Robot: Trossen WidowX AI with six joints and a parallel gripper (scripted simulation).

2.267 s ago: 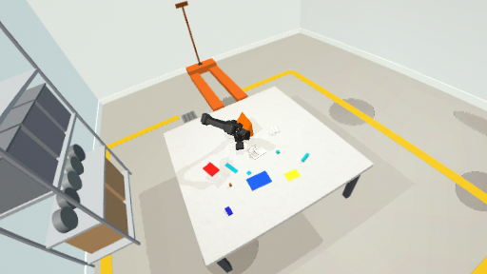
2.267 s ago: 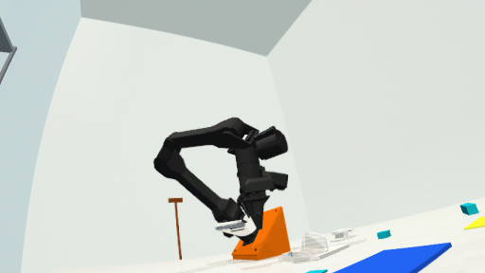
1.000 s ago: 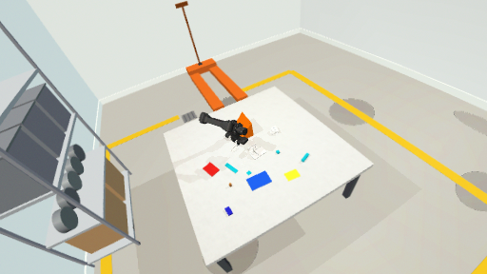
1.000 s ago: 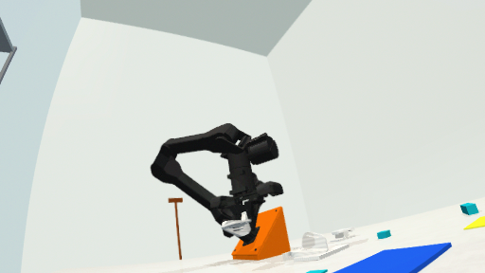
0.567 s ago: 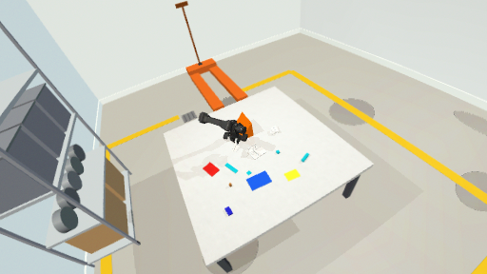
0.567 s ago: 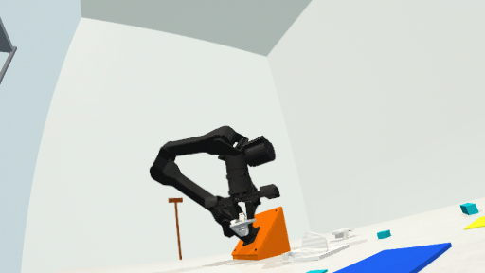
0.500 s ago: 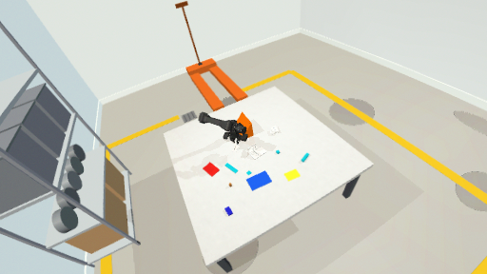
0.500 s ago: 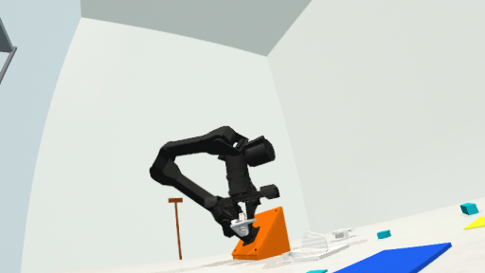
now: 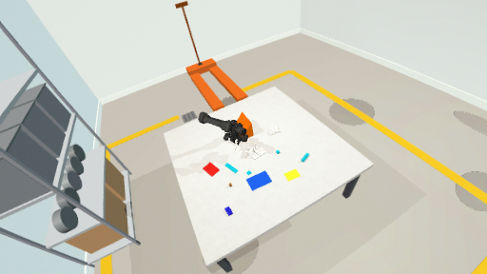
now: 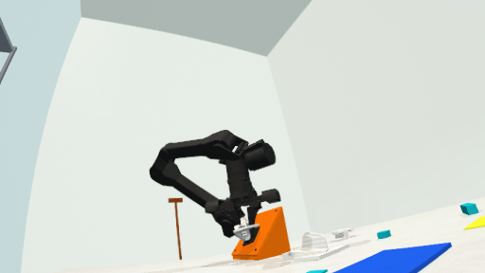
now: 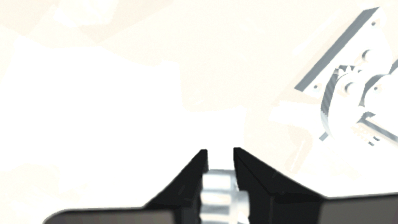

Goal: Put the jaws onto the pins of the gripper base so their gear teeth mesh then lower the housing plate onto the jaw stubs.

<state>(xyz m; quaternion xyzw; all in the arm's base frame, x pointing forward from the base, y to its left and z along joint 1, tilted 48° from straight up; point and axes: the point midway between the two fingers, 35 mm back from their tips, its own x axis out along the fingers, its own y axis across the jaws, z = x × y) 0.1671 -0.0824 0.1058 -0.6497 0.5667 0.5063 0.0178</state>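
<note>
My gripper [image 9: 238, 141] [image 10: 247, 233] [image 11: 220, 151] is shut on a white jaw and holds it above the table, beside the orange wedge. The held jaw [image 10: 242, 232] [image 11: 217, 196] shows its gear teeth between the fingers in the wrist view. The white gripper base [image 10: 327, 254] [image 11: 307, 82] lies on the table, at the upper right of the wrist view, away from the fingers. A second curved white jaw [image 11: 327, 102] appears to sit at one of its pins; the other pin [image 11: 366, 54] looks bare. The housing plate, seemingly the small white part [image 9: 274, 129] [image 10: 342, 233], lies farther off.
An orange wedge [image 9: 243, 125] [image 10: 275, 237] stands close beside the hand. A blue plate [image 9: 259, 181] [image 10: 398, 258], a red square [image 9: 211, 169], a yellow square [image 9: 292, 175] and several small cyan pieces, one a long bar [image 9: 231, 167], lie around on the white table [image 9: 328, 162].
</note>
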